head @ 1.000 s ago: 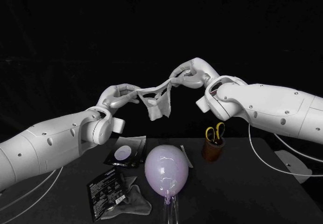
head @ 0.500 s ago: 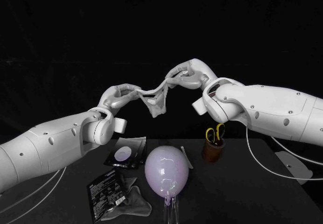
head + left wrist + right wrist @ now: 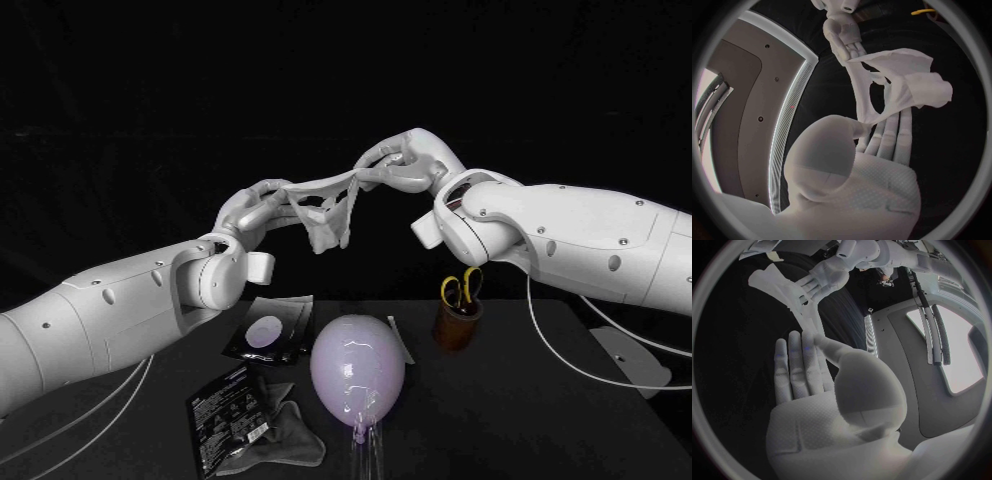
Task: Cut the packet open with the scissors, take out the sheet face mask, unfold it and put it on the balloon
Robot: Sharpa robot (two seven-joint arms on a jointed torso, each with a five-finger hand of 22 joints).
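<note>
High above the table, the pale sheet mask (image 3: 326, 206) hangs stretched between my two hands, its eye holes showing and its lower part drooping. My left hand (image 3: 257, 207) pinches one end and my right hand (image 3: 404, 160) pinches the other. In the left wrist view the mask (image 3: 898, 87) spreads beyond my left hand's fingers (image 3: 891, 131), with my right hand (image 3: 843, 30) on its far edge. In the right wrist view my right hand (image 3: 811, 390) holds the mask (image 3: 786, 285) opposite my left hand (image 3: 834, 269). The lilac balloon (image 3: 355, 369) lies on the table below.
A brown cup (image 3: 459, 320) holding the yellow-handled scissors (image 3: 462, 283) stands right of the balloon. An opened packet (image 3: 271, 328) lies left of the balloon. A black packet (image 3: 228, 408) and a crumpled pale sheet (image 3: 289, 442) lie at the front left.
The mask's top edge has been pulled tauter between the hands and its hanging part has risen and swung a little left. Both hands stay raised, barely shifted.
</note>
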